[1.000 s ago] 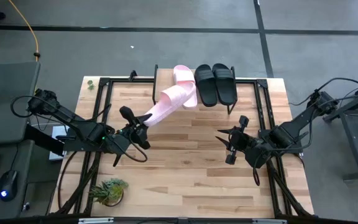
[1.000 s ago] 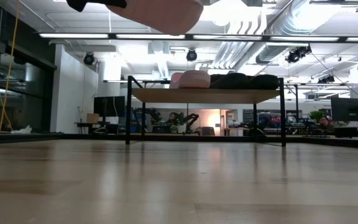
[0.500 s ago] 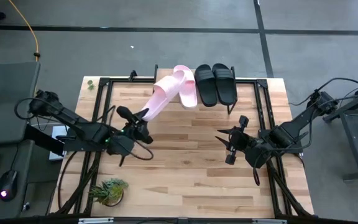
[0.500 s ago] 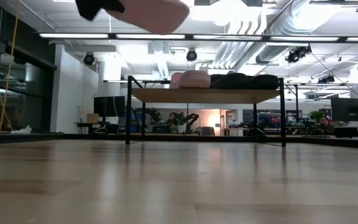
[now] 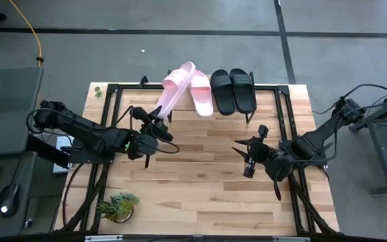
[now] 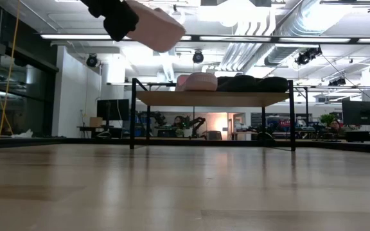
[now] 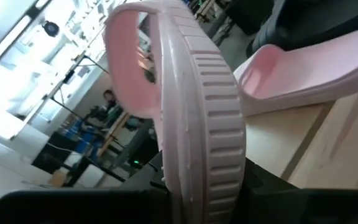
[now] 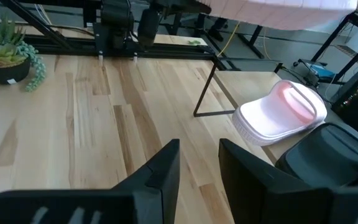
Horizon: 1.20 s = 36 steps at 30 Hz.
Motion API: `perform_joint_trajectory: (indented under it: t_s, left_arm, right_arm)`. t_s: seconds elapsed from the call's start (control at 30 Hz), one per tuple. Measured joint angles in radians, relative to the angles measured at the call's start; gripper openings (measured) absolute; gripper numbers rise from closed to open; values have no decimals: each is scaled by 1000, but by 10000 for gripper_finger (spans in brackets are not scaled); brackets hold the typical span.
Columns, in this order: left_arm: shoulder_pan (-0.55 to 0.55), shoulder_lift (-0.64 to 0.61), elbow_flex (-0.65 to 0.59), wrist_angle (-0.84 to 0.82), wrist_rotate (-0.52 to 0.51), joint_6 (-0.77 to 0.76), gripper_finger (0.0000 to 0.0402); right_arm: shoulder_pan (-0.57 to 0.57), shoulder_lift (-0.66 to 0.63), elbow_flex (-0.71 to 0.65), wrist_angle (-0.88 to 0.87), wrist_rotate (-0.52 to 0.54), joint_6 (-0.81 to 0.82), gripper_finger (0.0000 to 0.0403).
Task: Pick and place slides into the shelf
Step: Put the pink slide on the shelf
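Gripping one end of a pink slide (image 5: 173, 91), the left gripper (image 5: 152, 128) is seen raised above the table (image 5: 200, 181), the sandal angled toward the shelf (image 6: 211, 98). One pink slide (image 5: 201, 93) and two black slides (image 5: 233, 90) are laid on the shelf (side by side). The right gripper (image 5: 248, 158) is held over the table, fingers parted, grasping nothing.

Bright overhead striplights, glare; blurred wrist close-up.

Shelf (image 5: 180, 79) top mostly hidden under slides (image 5: 232, 91)
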Motion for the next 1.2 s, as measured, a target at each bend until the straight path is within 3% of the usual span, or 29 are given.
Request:
perform_joint_trajectory:
  t_s: [0.5, 0.73, 0.93, 1.2]
  left_arm:
    - [83, 40, 0, 15, 148, -152, 62]
    - [97, 114, 1, 65, 146, -144, 62]
    - [104, 164, 26, 70, 76, -136, 62]
    - [103, 180, 30, 75, 68, -165, 62]
  right_arm:
    - [0, 0, 0, 7, -1, 0, 103]
    - [0, 0, 0, 13, -2, 0, 103]
    - [0, -1, 0, 14, -2, 0, 103]
    - [0, -1, 0, 14, -6, 0, 103]
